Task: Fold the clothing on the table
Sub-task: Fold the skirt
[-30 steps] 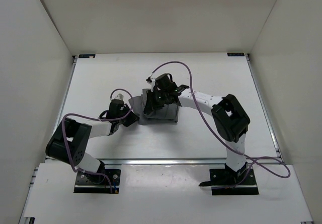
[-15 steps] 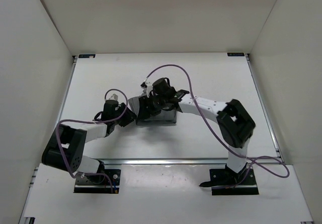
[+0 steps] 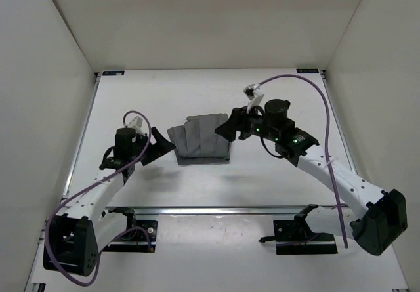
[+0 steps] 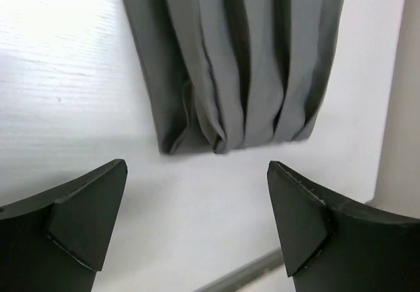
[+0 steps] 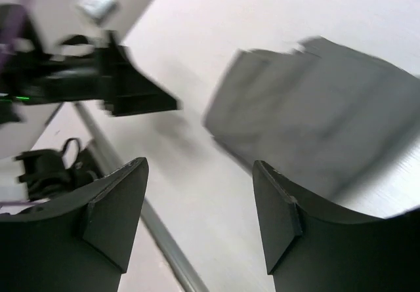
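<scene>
Folding looks finished: the clothing (image 3: 200,139) lies folded at mid surface (image 3: 275,95), the left gripper (image 3: 164,147) at its 9 o'clock and right gripper (image 3: 223,126) at 3 o'clock both wide open, empty; next, draw the arms clear.

Right pincer (image 5: 197,203), jaws apart, faces gray clothing (image 5: 321,115) on the table (image 5: 216,16).

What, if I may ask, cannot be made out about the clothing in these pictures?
- Left wrist view: the clothing runs off the top edge, so its far end is unseen.
- Right wrist view: motion blur smears it, so pleats and edges are unreadable.
- Top view: it is too small to count the pleats, and its upper layer hides any layers folded beneath.
</scene>
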You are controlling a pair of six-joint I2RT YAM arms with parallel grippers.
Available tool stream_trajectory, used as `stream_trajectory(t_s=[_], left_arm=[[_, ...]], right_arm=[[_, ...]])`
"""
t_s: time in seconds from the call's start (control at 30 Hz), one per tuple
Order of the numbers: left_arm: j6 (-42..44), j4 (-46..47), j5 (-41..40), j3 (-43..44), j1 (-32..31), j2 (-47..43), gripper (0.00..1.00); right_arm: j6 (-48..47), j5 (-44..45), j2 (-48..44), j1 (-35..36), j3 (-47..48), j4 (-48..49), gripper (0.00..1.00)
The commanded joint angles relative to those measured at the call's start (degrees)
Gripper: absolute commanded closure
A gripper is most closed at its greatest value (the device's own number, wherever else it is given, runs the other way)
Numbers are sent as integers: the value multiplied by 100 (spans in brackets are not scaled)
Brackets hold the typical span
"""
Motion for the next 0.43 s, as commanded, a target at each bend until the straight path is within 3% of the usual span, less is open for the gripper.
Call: stream_trajectory(t_s=[0.0, 0.13, 0.33, 0.4], left_arm=[[1124, -1565, 549, 987, -156, 24, 1], [1513, -2034, 900, 1324, -254, 26, 1], [1978, -2341, 620, 1516, -491, -152, 1], [2206, -2937, 410, 1866, -439, 24, 2]], right_arm=[[44, 219, -317, -483, -488, -256, 38], [-17, 297, -582, -836, -700, -457, 38], [-236, 614, -495, -854, -718, -652, 30], [-289, 693, -162, -819, -666, -652, 17]])
